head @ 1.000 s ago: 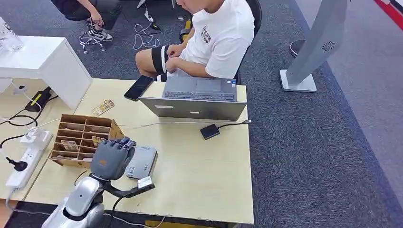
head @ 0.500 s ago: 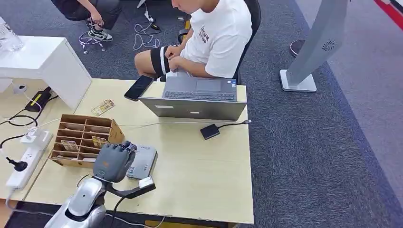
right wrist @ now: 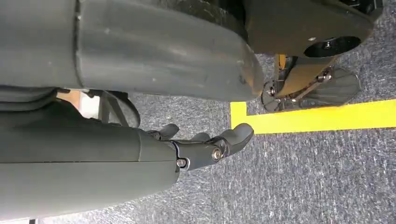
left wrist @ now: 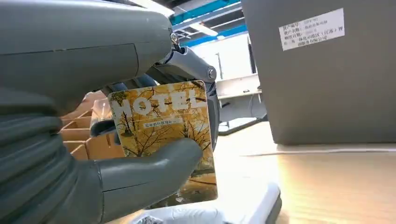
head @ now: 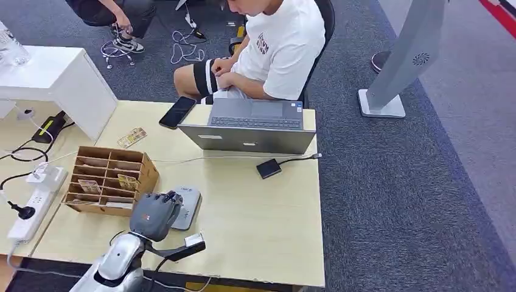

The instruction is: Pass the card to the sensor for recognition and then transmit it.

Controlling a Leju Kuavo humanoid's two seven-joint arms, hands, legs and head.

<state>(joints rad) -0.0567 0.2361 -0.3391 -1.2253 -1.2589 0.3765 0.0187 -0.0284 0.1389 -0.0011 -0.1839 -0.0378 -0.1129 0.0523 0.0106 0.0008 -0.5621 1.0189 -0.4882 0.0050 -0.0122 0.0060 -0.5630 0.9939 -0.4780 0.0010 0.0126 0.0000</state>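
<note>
The left hand (head: 155, 214) holds a card (left wrist: 166, 133) between its thick thumb and its dark fingers. The card is yellow, with trees on it and the word HOTEL in white letters. The hand and card are right over the grey sensor (head: 186, 207), a flat pad with round corners that lies on the desk (head: 255, 225). In the left wrist view, the card's low edge is just over the pad's pale top; whether it touches cannot be told.

At about 10 o'clock from the hand sits a brown card box (head: 109, 179) with many small slots. One slot holds a yellow card (head: 128, 182) that leans. Another slot, nearer the box's left side, holds a second card (head: 89, 186). The other slots look dark and what is in them is not clear.

At 12 o'clock from the box, one more card (head: 132, 137) lies flat on the desk. A grey laptop (head: 252, 125) stands open at 1 o'clock from the hand, with a black phone (head: 177, 112) to its left and a small black box (head: 268, 168) on a cable in front of it. A person in a white shirt (head: 283, 48) sits behind the laptop.

The right hand (right wrist: 205, 144) hangs down over a grey carpet (right wrist: 303, 186) near a yellow line (right wrist: 322, 116). Its fingers are curled in loosely and hold nothing.
</note>
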